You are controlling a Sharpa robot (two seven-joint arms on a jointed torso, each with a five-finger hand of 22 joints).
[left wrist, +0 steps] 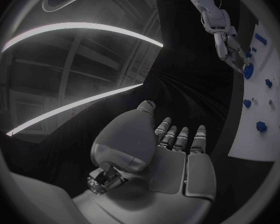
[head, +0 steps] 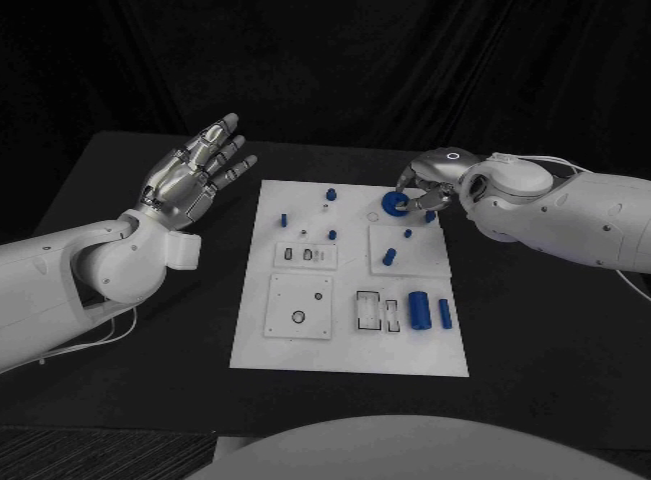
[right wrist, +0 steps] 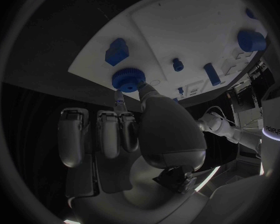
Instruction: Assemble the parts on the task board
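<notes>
The white task board lies in the middle of the black table. My right hand is over its far right corner and pinches a blue round part between thumb and a finger, low over the board. In the right wrist view the blue round part has a ridged rim and sits at the fingertips of my right hand. My left hand is raised left of the board, fingers spread, holding nothing. The left wrist view shows my left hand and the round part.
Small blue pegs stand across the far half of the board, and a longer blue piece stands on the right plate. Two blue cylinders lie at the near right. A blue block stands close to the held part.
</notes>
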